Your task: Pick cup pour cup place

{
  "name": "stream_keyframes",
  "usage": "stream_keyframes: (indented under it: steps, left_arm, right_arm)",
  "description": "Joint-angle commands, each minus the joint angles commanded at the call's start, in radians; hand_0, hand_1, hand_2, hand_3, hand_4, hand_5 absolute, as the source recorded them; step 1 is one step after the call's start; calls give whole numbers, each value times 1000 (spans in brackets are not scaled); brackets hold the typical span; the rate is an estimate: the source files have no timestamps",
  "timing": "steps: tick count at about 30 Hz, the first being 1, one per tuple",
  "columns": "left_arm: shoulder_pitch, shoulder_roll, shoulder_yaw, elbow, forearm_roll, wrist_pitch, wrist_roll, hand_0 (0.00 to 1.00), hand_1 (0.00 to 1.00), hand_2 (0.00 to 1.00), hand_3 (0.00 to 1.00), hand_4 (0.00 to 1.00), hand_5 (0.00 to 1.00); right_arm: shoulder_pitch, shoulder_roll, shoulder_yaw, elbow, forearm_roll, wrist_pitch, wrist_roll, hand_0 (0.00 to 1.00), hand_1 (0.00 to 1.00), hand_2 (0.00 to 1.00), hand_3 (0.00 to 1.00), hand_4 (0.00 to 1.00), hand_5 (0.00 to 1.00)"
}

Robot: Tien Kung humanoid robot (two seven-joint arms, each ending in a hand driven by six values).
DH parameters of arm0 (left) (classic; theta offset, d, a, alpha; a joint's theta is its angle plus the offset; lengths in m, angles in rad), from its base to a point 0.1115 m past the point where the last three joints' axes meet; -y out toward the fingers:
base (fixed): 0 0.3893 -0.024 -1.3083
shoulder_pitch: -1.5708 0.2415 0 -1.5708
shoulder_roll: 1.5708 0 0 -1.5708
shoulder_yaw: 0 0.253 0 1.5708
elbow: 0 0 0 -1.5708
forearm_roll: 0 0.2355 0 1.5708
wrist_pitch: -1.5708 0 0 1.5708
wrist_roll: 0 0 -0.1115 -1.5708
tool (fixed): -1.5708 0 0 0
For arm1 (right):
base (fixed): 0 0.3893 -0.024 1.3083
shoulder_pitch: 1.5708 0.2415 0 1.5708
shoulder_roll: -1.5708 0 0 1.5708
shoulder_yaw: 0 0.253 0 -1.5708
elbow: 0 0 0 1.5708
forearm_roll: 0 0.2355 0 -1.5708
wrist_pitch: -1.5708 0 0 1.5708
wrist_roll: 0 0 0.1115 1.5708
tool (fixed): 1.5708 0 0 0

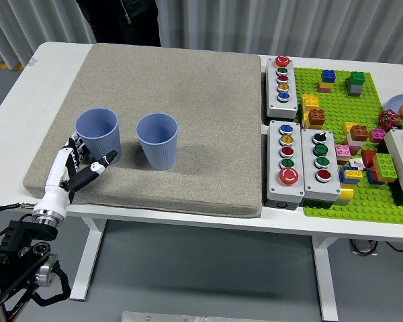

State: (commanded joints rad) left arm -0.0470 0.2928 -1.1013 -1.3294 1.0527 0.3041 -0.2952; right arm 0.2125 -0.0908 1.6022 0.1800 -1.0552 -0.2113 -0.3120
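1. I see two ribbed, tapered blue cups, the left cup [99,136] and the right cup [157,140], upright with mouths up on a coarse grey mat [188,80] on the white table [54,54].
2. My left hand [77,168] sits just beside the left cup's base with loosely spread fingers, holding nothing.
3. I can see inside both cups, and they look empty; a person [117,20] at the far side is cut off by the frame.
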Motion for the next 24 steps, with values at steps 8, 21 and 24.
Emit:
stream_keyframes:
  steps: [8,21,24]
  left_arm:
    - [-24,4,-2,10,12,-10,12,954,938,998,998,926,304]
    - [-34,3,-7,29,9,-15,16,957,947,998,998,854,179]
    - [-35,4,-7,26,8,-15,16,958,947,998,998,849,176]
  right_arm:
    - [4,-1,-4,0,10,-1,3,706,632,584,572,2,80]
    - [6,-1,-2,0,10,0,2,707,632,584,571,2,80]
    - [7,-1,-2,0,11,0,2,706,632,585,571,2,78]
